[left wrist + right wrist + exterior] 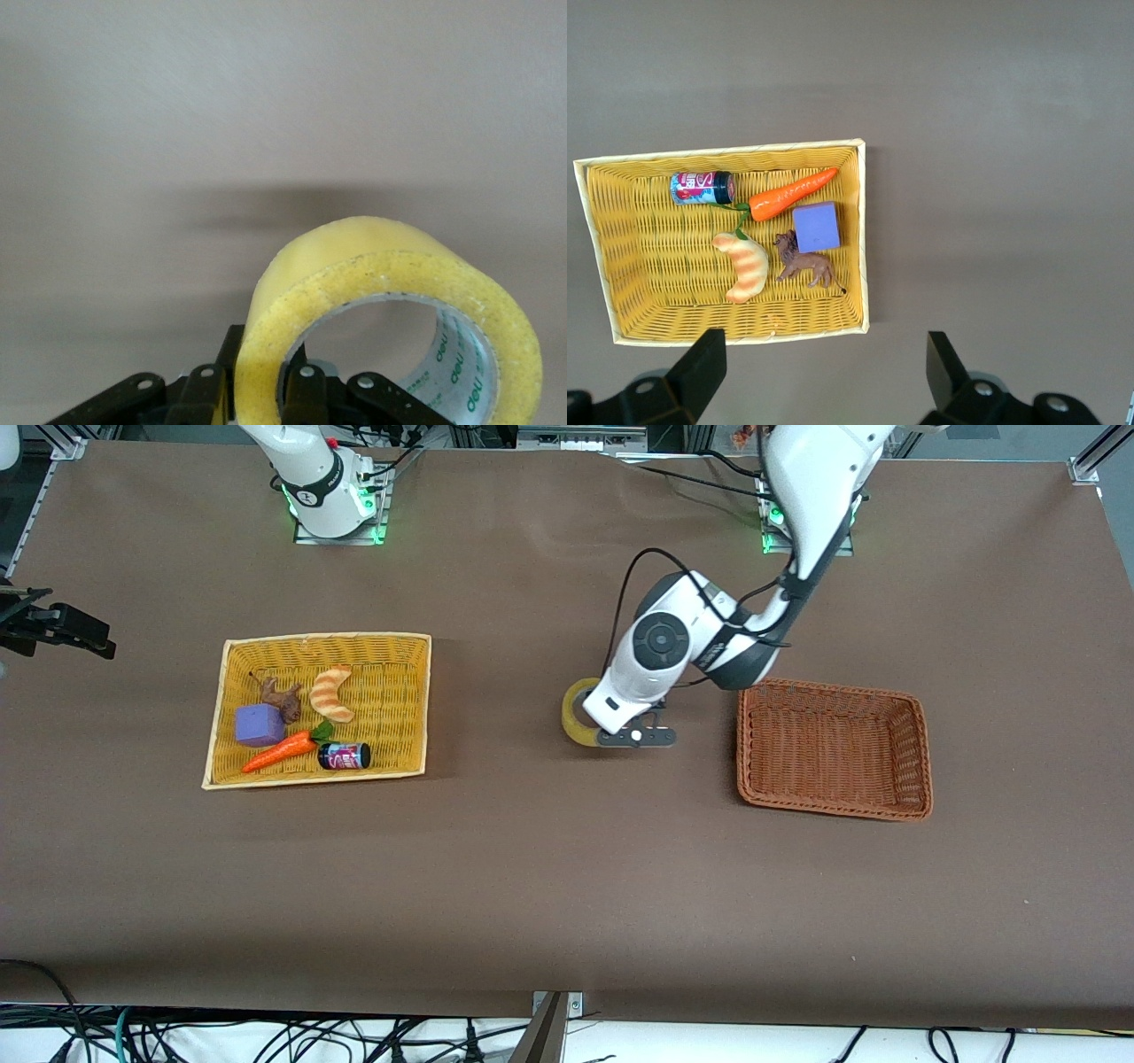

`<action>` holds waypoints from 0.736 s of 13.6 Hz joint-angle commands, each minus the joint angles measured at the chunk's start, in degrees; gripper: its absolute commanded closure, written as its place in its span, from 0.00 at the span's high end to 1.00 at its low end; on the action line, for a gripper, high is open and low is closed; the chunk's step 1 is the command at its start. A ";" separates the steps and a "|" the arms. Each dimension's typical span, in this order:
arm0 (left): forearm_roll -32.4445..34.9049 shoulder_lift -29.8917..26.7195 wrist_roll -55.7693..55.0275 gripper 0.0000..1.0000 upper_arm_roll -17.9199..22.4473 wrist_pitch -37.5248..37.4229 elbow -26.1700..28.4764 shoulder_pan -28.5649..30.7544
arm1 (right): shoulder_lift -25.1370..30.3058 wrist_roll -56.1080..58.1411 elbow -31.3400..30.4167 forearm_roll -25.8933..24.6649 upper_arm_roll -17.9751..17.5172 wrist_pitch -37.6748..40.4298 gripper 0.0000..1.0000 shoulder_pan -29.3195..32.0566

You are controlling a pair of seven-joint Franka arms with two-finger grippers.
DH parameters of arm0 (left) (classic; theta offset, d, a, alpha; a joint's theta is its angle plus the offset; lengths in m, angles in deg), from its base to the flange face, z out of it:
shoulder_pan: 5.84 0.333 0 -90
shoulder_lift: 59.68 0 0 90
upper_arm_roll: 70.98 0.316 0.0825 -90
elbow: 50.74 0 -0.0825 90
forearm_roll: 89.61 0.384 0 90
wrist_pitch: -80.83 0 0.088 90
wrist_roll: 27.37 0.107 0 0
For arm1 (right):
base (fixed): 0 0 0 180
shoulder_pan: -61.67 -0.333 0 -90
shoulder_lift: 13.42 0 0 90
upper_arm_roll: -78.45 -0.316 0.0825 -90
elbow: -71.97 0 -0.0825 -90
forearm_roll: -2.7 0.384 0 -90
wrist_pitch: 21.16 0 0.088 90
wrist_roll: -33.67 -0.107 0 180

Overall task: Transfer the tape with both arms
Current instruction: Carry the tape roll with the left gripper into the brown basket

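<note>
The right end effector (819, 376) is held high over the desk (532, 886) just beside the yellow basket (229, 717), fingers spread wide and empty; that arm waits. In the yellow basket lie a croissant (331, 693), a purple block (259, 725), a carrot (279, 751) and a small jar (345, 756). Between the two baskets, the tape (578, 713) is held on edge above the desk, its wall clamped by the closed left end effector (266, 390). The grasp appears just made; the tape is already lifted; next comes carriage toward the empty brown basket (921, 762) or a handover.
</note>
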 commanded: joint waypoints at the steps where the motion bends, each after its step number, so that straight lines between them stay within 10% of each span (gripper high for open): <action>1: 0.40 -6.45 12.82 0.00 0.36 -3.55 4.33 6.32 | 0.46 -0.50 -0.27 1.00 -0.21 -0.40 1.00 0.29; 10: 1.19 -13.14 45.30 0.00 18.91 -1.11 17.07 6.78 | -0.86 -0.06 1.22 1.00 -0.21 -0.31 1.00 0.29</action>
